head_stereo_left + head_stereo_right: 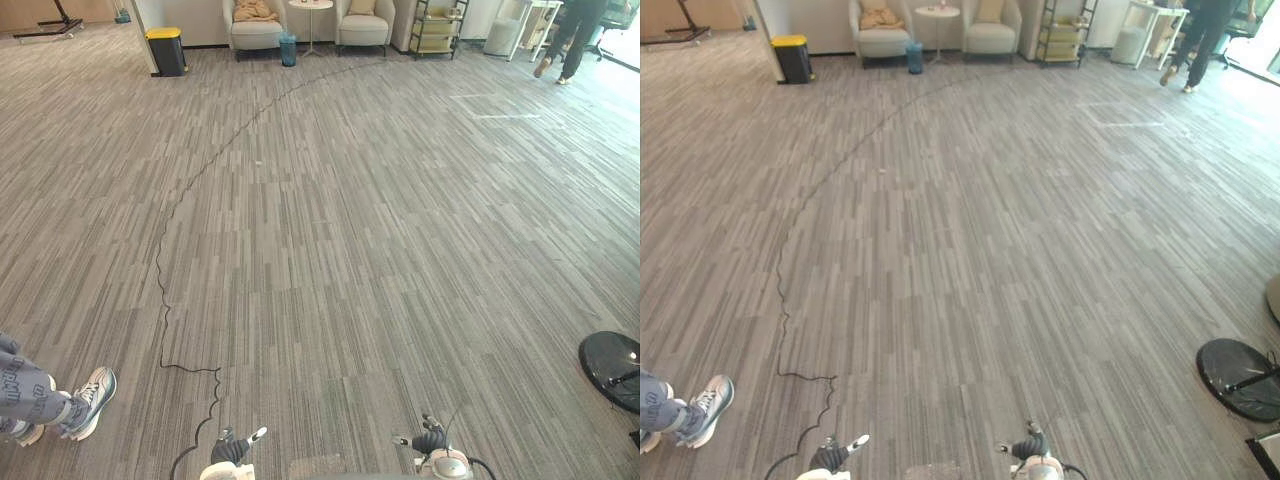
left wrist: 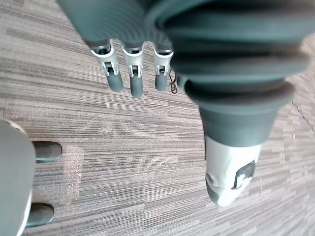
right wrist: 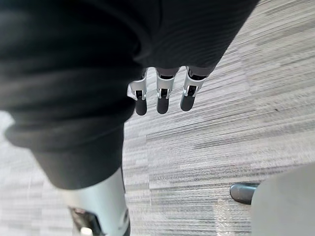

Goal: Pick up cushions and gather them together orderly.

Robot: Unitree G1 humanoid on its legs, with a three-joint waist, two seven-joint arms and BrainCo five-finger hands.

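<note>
Grey carpet (image 1: pixel 350 250) runs open to far armchairs (image 1: pixel 258 35) holding, perhaps, cushions (image 1: pixel 362 6).

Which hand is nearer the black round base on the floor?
Right. The right hand is low in view, the black round base off to its right; the left hand is farther left.

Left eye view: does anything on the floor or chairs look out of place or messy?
Nothing looks spilled or damaged on the carpet. The tan cushion on the left armchair lies slumped and rumpled, while the beige cushion on the right armchair stands upright.
</note>
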